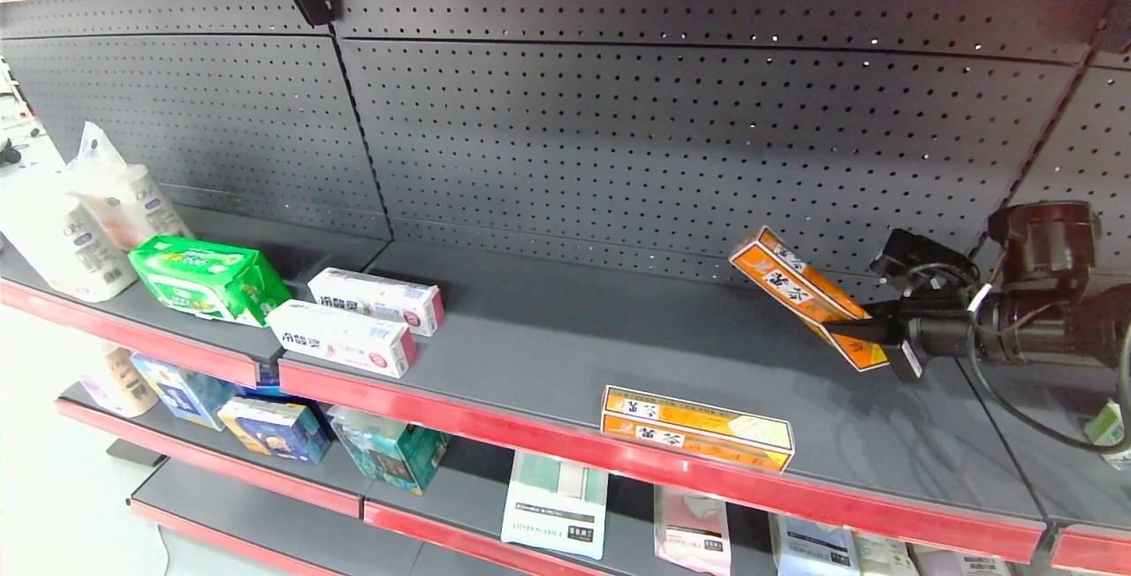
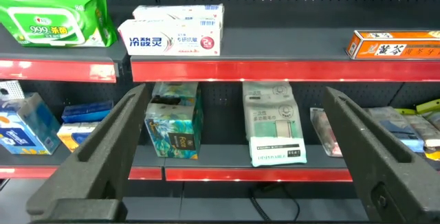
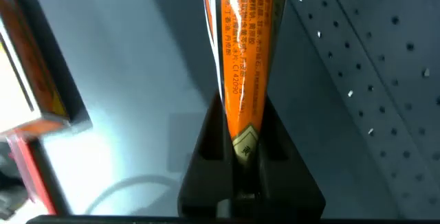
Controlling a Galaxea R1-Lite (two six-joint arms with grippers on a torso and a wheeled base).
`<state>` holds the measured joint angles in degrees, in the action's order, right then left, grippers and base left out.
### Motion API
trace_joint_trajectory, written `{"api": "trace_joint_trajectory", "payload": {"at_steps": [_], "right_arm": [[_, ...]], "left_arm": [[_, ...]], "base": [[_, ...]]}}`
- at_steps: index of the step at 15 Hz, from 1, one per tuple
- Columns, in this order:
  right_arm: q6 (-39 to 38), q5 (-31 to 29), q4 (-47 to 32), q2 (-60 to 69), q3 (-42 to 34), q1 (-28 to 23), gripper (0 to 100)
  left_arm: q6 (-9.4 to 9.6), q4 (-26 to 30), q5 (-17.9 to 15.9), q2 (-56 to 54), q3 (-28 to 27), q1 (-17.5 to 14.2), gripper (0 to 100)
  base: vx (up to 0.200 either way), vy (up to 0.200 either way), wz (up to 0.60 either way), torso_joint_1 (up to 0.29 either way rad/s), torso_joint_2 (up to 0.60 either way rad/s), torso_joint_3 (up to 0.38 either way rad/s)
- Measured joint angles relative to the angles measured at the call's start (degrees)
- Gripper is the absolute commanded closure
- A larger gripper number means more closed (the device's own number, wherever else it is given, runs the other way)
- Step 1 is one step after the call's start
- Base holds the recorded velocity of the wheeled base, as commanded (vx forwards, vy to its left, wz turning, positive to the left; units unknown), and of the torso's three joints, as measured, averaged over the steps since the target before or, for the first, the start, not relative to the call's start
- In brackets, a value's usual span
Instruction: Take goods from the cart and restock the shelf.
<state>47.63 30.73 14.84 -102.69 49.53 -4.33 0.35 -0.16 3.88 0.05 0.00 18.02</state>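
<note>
My right gripper (image 1: 853,333) is shut on the lower end of an orange box (image 1: 795,284), holding it tilted above the right part of the grey shelf board (image 1: 565,329), near the pegboard back. In the right wrist view the orange box (image 3: 240,52) runs up from between the fingers (image 3: 210,138). A second orange box (image 1: 694,427) lies flat at the shelf's front edge, and its end shows in the right wrist view (image 3: 31,73). My left gripper (image 2: 234,148) is open with nothing in it, out in front of the shelving at the level of the lower shelf.
Two white toothpaste boxes (image 1: 358,320), a green wipes pack (image 1: 210,279) and white bottles (image 1: 66,236) stand on the left of the shelf. A red price rail (image 1: 618,461) lines its front. Assorted packs (image 2: 273,121) fill the shelf below. Bare board lies between the toothpaste and the orange boxes.
</note>
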Motion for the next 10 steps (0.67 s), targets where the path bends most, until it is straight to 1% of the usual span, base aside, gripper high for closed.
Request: {"api": "trace_joint_trajectory", "payload": {"at_steps": [2,5,10], "right_arm": [[2.0,1.2,0.0,0.1,-1.0,0.7,100],[2.1,2.0,0.0,0.0,-2.2,3.3,100],[2.2,0.6,0.7,-2.1,-1.3,6.2,100]], "left_arm": [[0.0,0.0,0.0,0.0,0.0,0.0,0],[-0.02,0.0,0.0,0.0,0.0,0.0,0],[-0.02,0.0,0.0,0.0,0.0,0.0,0]], "base": [[0.0,0.0,0.0,0.0,0.0,0.0],[0.0,0.0,0.0,0.0,0.0,0.0],[0.0,0.0,0.0,0.0,0.0,0.0]]}}
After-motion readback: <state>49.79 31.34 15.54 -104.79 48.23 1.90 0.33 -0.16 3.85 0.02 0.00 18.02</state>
